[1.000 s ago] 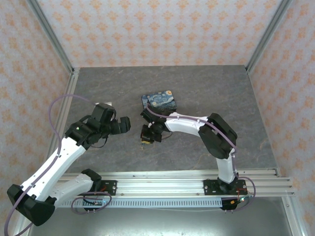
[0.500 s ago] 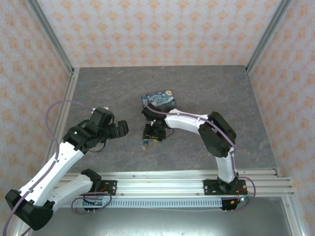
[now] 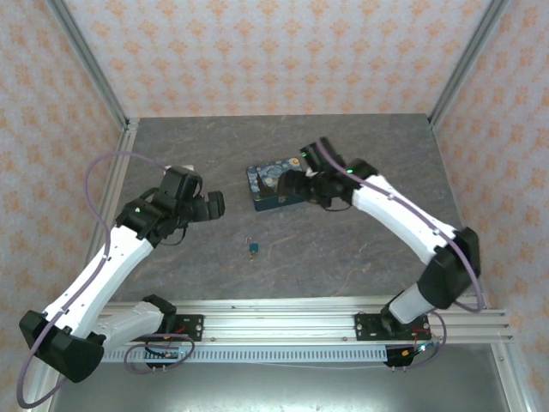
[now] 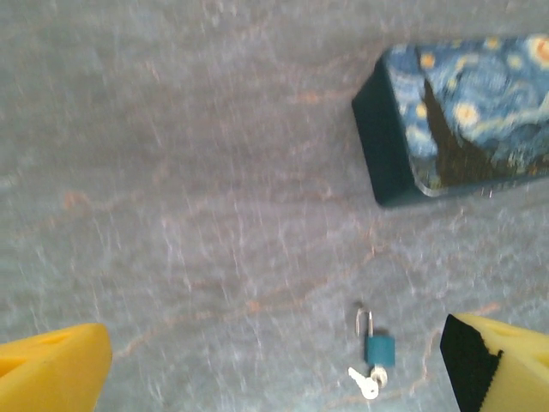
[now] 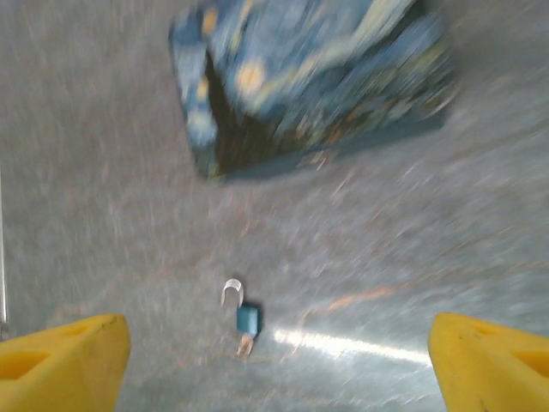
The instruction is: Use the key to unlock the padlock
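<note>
The tiny teal padlock [image 3: 253,250] lies alone on the grey table, between the two arms. Its thin shackle [image 5: 232,290] points toward the tin, and one shackle leg looks free of the body. The small metal key [image 4: 369,383] sticks out of the padlock's [image 4: 378,348] bottom end. My left gripper [image 3: 214,206] hovers open to the left of the padlock, nothing between its yellow fingers [image 4: 51,369]. My right gripper [image 3: 293,186] is open above the near edge of the tin, well away from the padlock [image 5: 248,318].
The blue-and-yellow Starry Night tin [image 3: 276,180] stands behind the padlock at mid-table and shows in both wrist views [image 4: 463,112] [image 5: 317,77]. Patterned walls and metal posts [image 3: 94,77] enclose the table. The rail [image 3: 283,326] runs along the near edge.
My right gripper opened, let go at the padlock and swung up and back toward the tin. The padlock stays lying on the table. My left arm shifted slightly.
</note>
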### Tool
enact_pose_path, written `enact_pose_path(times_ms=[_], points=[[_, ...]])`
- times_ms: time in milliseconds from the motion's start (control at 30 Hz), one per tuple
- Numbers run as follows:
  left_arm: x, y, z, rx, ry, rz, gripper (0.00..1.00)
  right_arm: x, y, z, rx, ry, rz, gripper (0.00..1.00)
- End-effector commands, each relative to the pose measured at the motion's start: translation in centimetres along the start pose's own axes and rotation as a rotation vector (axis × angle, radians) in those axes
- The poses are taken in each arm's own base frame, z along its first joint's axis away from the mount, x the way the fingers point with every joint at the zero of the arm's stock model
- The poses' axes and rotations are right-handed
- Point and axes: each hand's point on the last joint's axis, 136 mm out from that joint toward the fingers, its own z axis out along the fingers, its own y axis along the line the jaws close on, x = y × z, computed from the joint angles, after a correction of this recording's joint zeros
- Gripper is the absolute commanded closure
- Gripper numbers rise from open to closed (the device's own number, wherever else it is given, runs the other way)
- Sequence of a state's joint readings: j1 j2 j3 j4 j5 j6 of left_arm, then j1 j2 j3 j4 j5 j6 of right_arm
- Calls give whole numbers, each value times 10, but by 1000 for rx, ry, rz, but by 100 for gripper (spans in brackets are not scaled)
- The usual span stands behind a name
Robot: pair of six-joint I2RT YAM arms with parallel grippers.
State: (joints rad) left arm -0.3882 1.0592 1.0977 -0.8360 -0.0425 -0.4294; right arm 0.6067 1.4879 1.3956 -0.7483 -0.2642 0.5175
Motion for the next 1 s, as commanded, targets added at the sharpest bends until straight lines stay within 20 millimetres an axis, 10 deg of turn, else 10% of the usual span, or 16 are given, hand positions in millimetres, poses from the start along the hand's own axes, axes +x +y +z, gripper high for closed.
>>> enact_pose_path(times_ms=[0,233,400,700,967], points=[[-51,4,-14,-36,-158,73,0,-28,-51,-29,147,-150,-13,8],[-109,16,-14,-80,-284,189,0,-92,-133,-91,389,-530,-4,0],[-117,48,27,-7,-314,63,0,-111,-196,-92,466,-687,126,0],[-56,89,78,-4,-316,39,0,-90,-270,-62,545,-844,164,0],[14,132,90,-176,-317,-27,0,-72,-275,-40,483,-891,63,0]])
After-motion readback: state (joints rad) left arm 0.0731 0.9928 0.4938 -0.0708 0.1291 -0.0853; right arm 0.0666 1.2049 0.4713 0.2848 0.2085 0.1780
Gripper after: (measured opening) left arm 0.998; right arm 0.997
